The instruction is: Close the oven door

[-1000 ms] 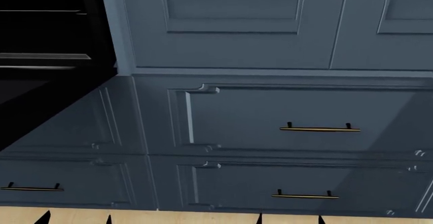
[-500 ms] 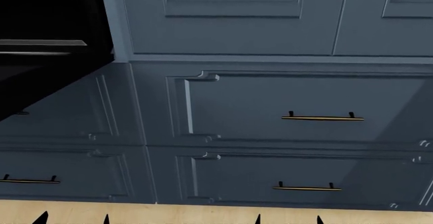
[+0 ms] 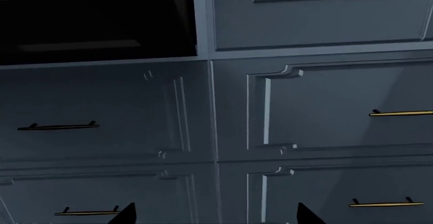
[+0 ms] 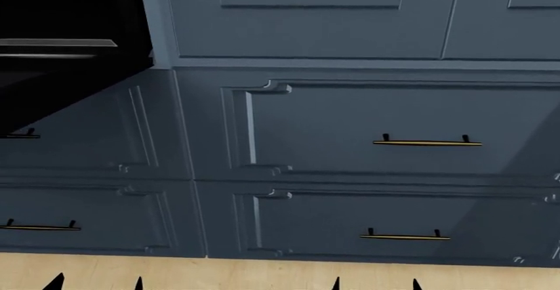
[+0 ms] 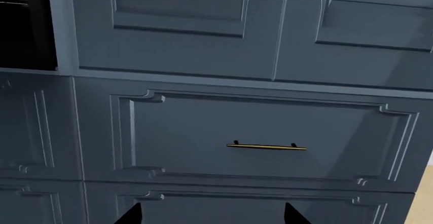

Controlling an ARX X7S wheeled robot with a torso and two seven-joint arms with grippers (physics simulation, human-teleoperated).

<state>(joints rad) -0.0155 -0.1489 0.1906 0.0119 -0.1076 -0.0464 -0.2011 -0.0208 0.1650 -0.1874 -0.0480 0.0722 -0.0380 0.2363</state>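
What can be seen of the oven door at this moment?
The oven door is open, swung down to lie roughly flat below the dark oven cavity. Its face is plain black, with the blue-grey drawer fronts and their handles below it. It looks about one drawer wide, with its right edge beside the cabinet column. Nothing rests on it, and neither the left end effector nor the right end effector touches it.

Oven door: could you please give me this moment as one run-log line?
oven door: open, untouched | left gripper: open, empty | right gripper: open, empty | facing: drawer fronts | close: not yet done
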